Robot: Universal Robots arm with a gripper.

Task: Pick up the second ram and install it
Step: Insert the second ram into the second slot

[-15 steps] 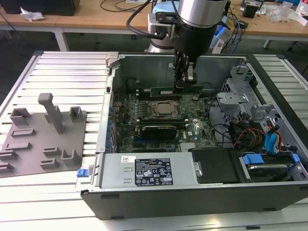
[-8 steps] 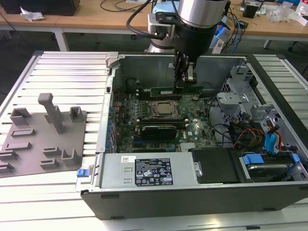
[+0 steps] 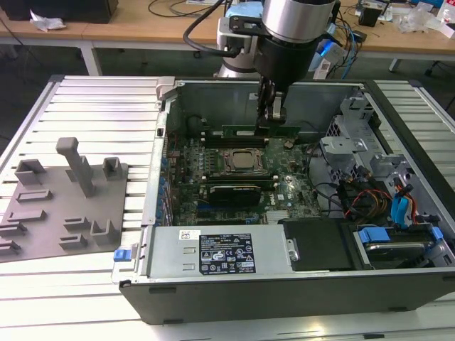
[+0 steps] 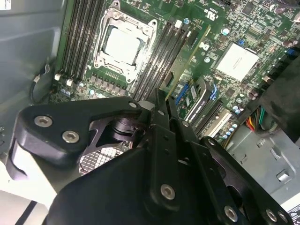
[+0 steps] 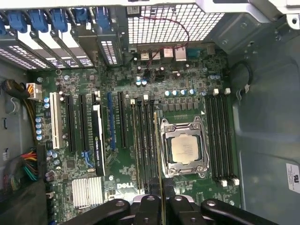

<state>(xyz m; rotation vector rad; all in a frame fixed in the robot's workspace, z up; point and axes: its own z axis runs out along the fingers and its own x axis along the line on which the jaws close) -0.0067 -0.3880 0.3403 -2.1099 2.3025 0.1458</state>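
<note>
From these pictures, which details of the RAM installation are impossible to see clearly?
- Whether the second ram sits in a slot or above it: in the exterior view, its lower edge is too small to judge.
- The grip: in both wrist views the hand covers the stick's top.
- The slot's end clips: too small to tell whether they are open or latched.

Silver arm [image 3: 298,18] with black cables; matte-black gripper [image 4: 161,105] linkages studded with silver screws.
</note>
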